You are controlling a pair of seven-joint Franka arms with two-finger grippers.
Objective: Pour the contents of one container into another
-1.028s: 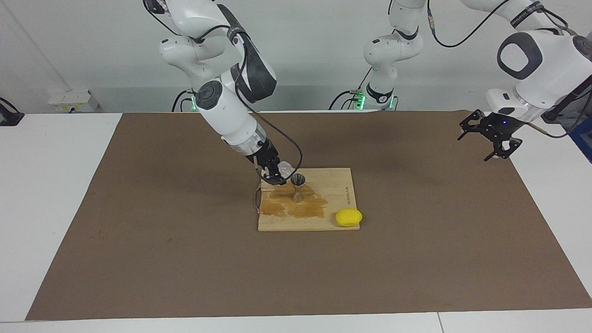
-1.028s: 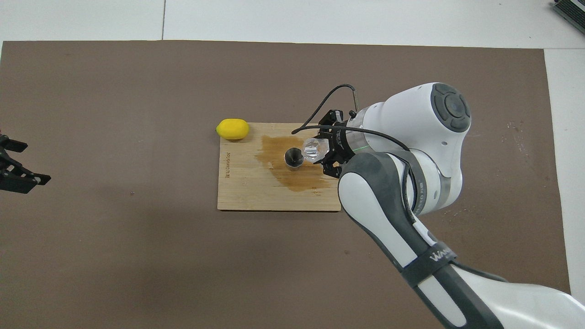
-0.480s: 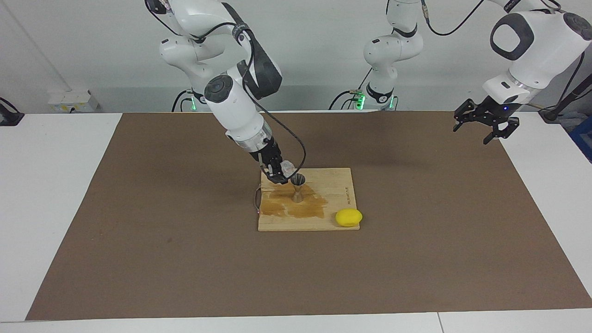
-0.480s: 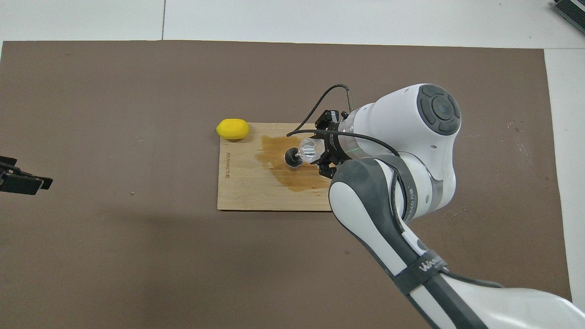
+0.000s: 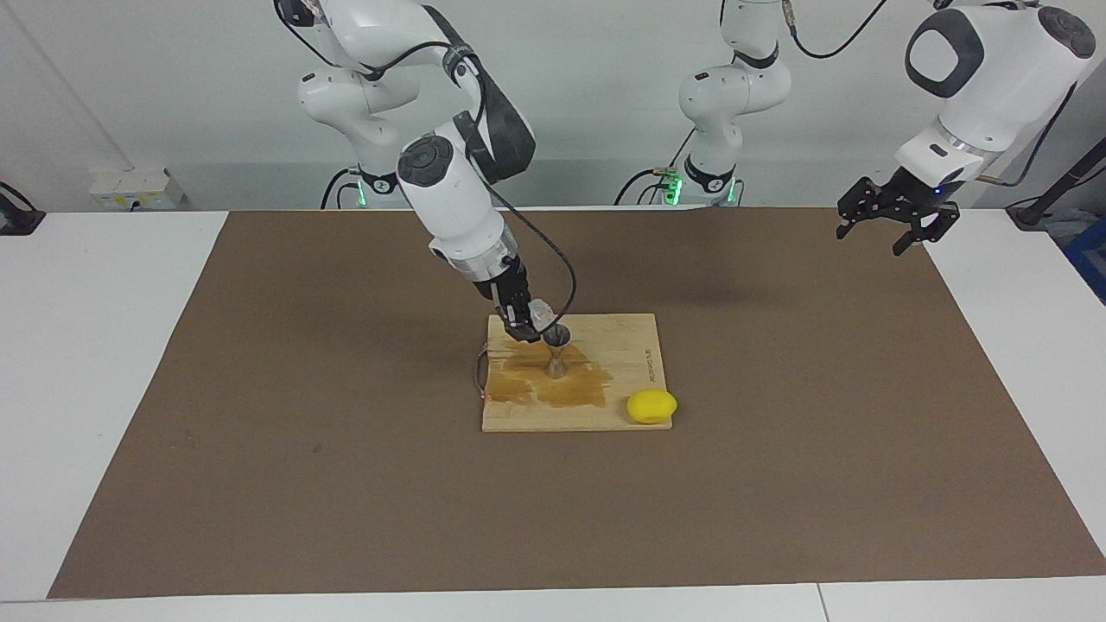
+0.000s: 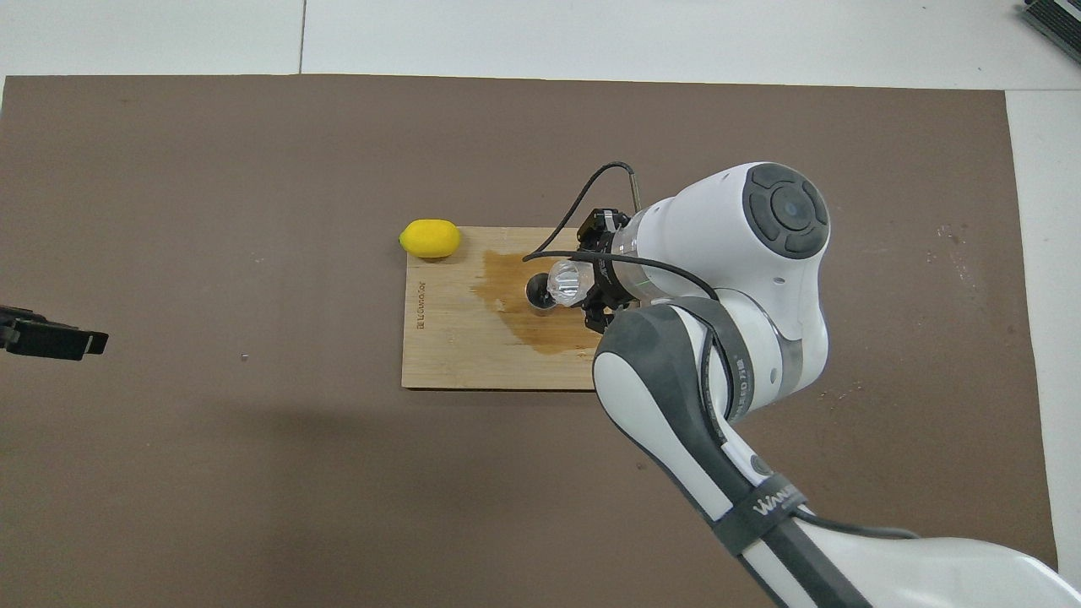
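Note:
A small clear glass cup (image 5: 540,311) (image 6: 567,282) hangs tilted over the rim of the steel hourglass jigger (image 5: 556,353) (image 6: 538,291), with my right gripper (image 5: 524,318) (image 6: 598,283) shut on it. The jigger stands upright on a wooden board (image 5: 622,345) (image 6: 448,338), in a brown wet stain (image 5: 570,390) (image 6: 540,329). My left gripper (image 5: 894,220) waits open in the air over the mat at the left arm's end of the table; only its tip (image 6: 51,338) shows in the overhead view.
A yellow lemon (image 5: 651,406) (image 6: 431,238) lies at the board's corner farthest from the robots, toward the left arm's end. A brown mat (image 5: 259,432) (image 6: 211,464) covers the table. My right arm's forearm (image 6: 718,371) hangs over the board's nearer edge.
My right gripper has carried the tilted cup closer over the jigger's mouth. My left gripper has risen and drawn back toward its base.

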